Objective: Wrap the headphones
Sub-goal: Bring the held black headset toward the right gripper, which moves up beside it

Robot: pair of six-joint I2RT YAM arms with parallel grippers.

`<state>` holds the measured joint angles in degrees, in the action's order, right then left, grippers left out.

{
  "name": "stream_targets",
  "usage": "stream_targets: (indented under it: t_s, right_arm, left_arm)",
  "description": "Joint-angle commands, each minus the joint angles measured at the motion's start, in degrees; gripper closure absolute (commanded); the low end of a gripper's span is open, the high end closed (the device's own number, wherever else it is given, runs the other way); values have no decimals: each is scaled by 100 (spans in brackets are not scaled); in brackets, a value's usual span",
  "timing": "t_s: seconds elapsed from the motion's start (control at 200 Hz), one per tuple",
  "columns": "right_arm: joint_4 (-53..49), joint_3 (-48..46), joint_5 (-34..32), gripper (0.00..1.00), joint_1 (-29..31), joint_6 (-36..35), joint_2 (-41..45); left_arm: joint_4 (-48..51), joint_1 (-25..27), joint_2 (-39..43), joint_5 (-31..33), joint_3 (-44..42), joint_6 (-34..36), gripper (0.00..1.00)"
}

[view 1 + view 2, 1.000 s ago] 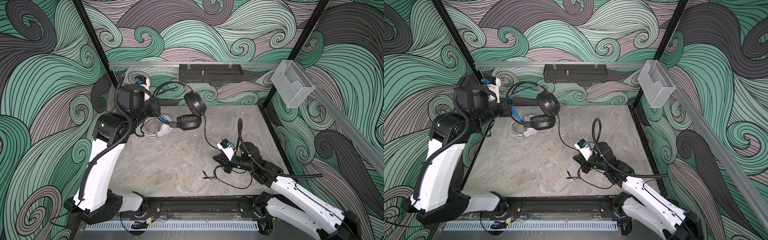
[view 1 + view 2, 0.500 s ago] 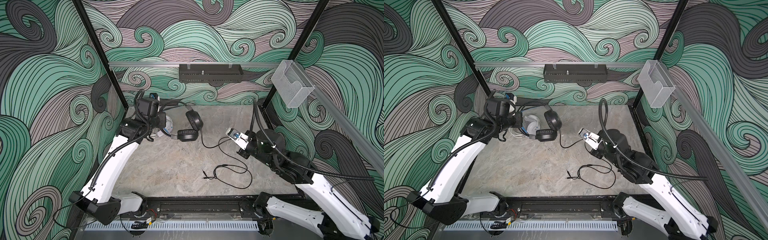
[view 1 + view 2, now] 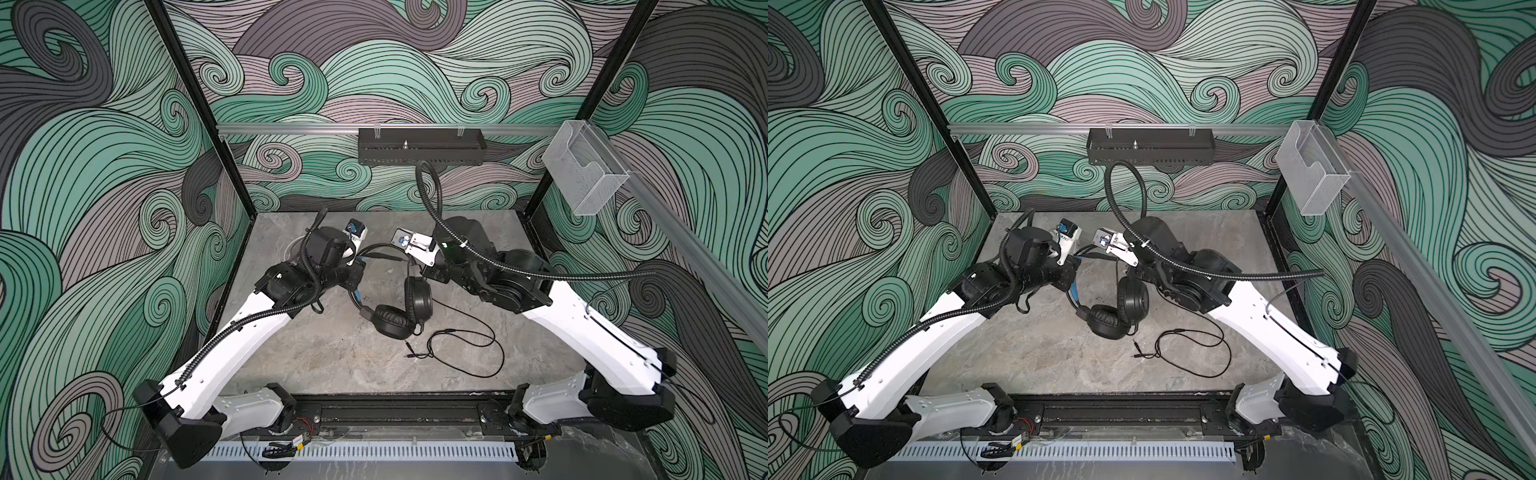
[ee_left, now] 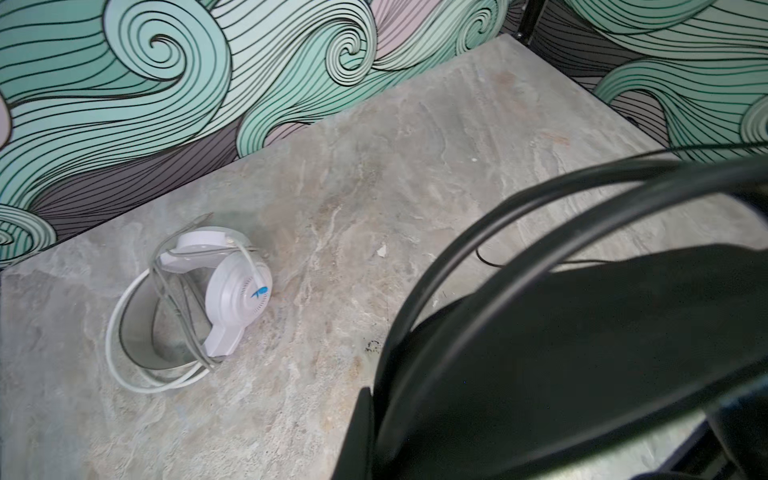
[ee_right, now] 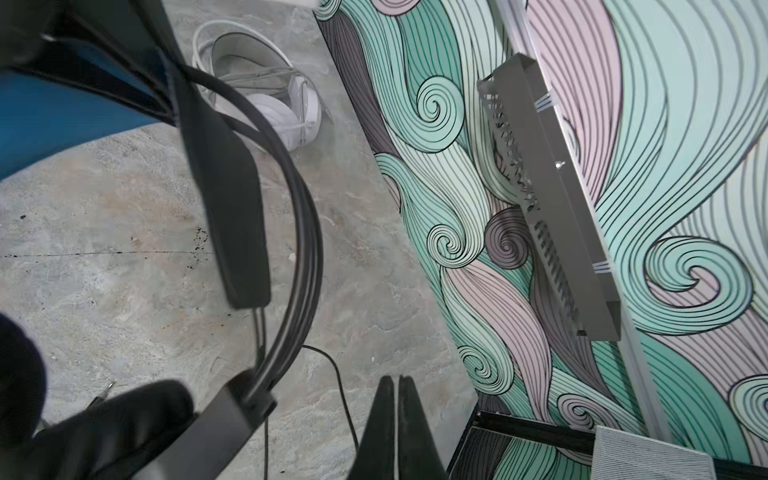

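Two headsets: the black headset (image 3: 417, 297), at the centre of the tabletop (image 3: 316, 357), is held by the closed left gripper (image 3: 359, 272). The white headset (image 4: 237, 291) lies in the far left corner. The right gripper (image 5: 397, 415) is closed, seemingly empty, so the trailing black cord (image 3: 478, 345) could snag.

Matt, stone-look grey counter (image 3: 332, 365); black headphones (image 3: 390, 326) with soft leathery ear pads; white headphones (image 4: 237, 291) in smooth plastic.

Swirl-patterned teal walls (image 3: 374, 62), grey stone-look floor (image 3: 353, 365), black wall tray (image 3: 419, 145), clear bin (image 3: 582, 174)
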<state>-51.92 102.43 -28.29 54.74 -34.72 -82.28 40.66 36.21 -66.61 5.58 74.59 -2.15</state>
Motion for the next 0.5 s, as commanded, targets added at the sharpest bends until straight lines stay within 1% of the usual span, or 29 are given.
stream_targets:
  t_s: [0.0,0.16,0.25,0.34,0.41,0.49]
  right_arm:
    - [-430,247,17,100,-268,605,-22]
    - [-492,210,201,100,-452,789,-52]
    - [-492,169,431,93,-564,912,-16]
    - [-496,137,467,86,-603,939,15]
    - [-491,107,528,78,-647,954,35]
    - [-494,78,640,67,-746,1026,79]
  left_arm:
    - [-563,44,384,-717,-63,152,100]
    - [-725,61,558,-1303,-234,123,100]
    - [-761,59,536,-1643,-203,60,100]
    - [-887,61,517,-1863,-245,-74,100]
    - [-997,62,526,-1940,-265,-196,100]
    - [-1068,62,512,-1994,-261,-317,100]
